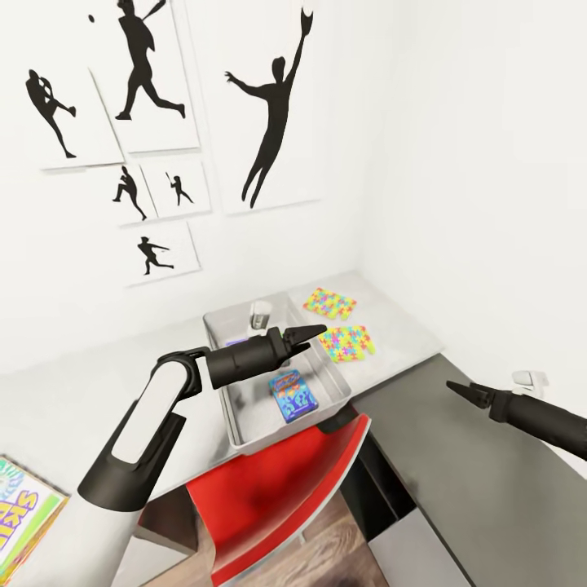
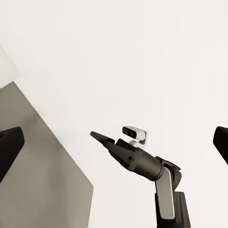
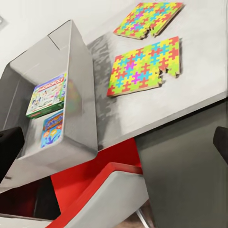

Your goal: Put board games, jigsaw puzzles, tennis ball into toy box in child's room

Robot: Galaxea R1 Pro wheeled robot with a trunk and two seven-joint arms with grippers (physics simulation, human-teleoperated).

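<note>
The grey toy box (image 1: pixel 244 424) stands on the pale table (image 1: pixel 403 322). Inside it lies the small blue board game (image 1: pixel 293 397). The right wrist view shows this blue game (image 3: pixel 52 128) next to the white-green Monopoly game (image 3: pixel 47 94) in the toy box (image 3: pixel 78 71). Two jigsaw puzzles (image 1: pixel 330 303) (image 1: pixel 346 341) lie flat on the table just right of the box. The Skip-Bo game (image 1: pixel 20 509) sits at the lower left edge. My left gripper (image 1: pixel 312 336) hovers open and empty over the box's right side. My right gripper (image 1: pixel 458 391) hangs open over the dark cabinet. The tennis ball is out of view.
A red chair (image 1: pixel 277 489) is tucked under the table below the toy box. A lower dark-topped cabinet (image 1: pixel 489 505) fills the right foreground. White walls meet in a corner behind the table, with black silhouette posters (image 1: pixel 269 106) on the left wall.
</note>
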